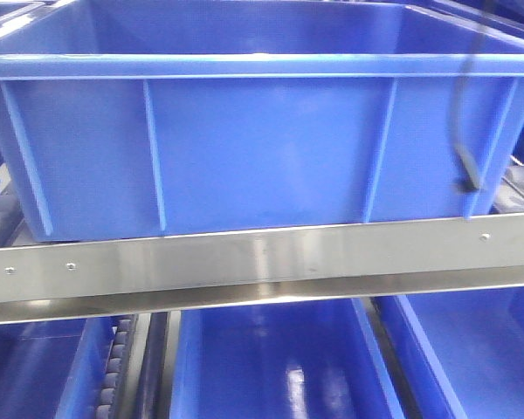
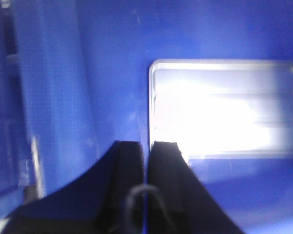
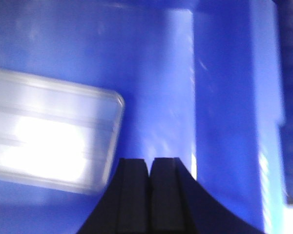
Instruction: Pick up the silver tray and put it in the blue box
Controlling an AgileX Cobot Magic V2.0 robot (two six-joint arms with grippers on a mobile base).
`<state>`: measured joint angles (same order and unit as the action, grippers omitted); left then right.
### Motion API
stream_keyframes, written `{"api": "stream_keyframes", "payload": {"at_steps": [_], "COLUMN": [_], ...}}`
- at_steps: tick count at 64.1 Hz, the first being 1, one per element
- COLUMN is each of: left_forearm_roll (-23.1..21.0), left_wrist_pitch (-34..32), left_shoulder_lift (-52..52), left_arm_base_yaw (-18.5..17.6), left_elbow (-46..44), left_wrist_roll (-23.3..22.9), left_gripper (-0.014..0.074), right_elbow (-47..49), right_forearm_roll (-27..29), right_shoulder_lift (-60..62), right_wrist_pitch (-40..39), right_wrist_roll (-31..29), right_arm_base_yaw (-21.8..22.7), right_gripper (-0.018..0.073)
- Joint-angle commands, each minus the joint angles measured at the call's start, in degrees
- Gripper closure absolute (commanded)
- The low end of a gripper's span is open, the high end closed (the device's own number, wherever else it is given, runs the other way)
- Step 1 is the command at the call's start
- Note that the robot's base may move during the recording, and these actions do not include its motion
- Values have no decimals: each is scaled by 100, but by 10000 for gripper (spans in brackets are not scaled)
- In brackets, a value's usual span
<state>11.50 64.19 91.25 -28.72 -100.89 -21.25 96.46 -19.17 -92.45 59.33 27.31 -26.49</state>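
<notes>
The blue box [image 1: 262, 140] fills the front view, a deep crate with ribbed side wall standing on a metal rail; neither gripper shows there. In the left wrist view the silver tray [image 2: 224, 109] lies flat on the box's blue floor [image 2: 112, 73], glaring white. My left gripper [image 2: 146, 146] is shut with nothing in it, its tips just below the tray's near left corner. The right wrist view shows the silver tray [image 3: 49, 141] to the left, blurred. My right gripper [image 3: 148, 163] is shut and empty, beside the tray's right corner over the blue floor [image 3: 156, 73].
A steel rail [image 1: 262, 262] runs across below the box. More blue crates [image 1: 279, 367] sit on the lower level. A black cable [image 1: 461, 131] hangs over the box's right front wall. The crate's walls [image 3: 224, 122] rise close to both grippers.
</notes>
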Motion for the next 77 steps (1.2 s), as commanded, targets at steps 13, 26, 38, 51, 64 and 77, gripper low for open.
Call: {"api": "stream_keyframes", "payload": {"at_steps": [13,26,38,51,64,77], "left_forearm_roll": [110,110,110,110,122,122], "left_wrist_pitch": [-1073,-2486,-3813,-4923,-5294,-5294], "left_shoulder_lift": [-1984,-3789,-5424,-6789,-7211,-7211], "left_arm_base_yaw": [-41,-41,-41,-41,-41,-41], "left_elbow": [1655,3292,5017,6501,7212,7262], "left_wrist_roll": [123,583,1062,1061,1061,1061], "left_gripper": [692,692,692,691,692,692], "right_elbow": [-1213,-2223,-3748,-5657,-6593,-6600], "right_forearm_roll": [-374,-594,-773,-1340,-1473,-1473], "right_shoulder_lift": [1460,2645,3903,4941,5336,5313], "right_wrist_pitch": [-1084,-1703,-2683,-4170,-5124,-5157], "right_wrist_roll": [-46,-46,-46,-46,-46,-46], "right_arm_base_yaw": [-482,-852,-922,-922,-917,-917], "right_gripper": [505,505,505,505,505,505]}}
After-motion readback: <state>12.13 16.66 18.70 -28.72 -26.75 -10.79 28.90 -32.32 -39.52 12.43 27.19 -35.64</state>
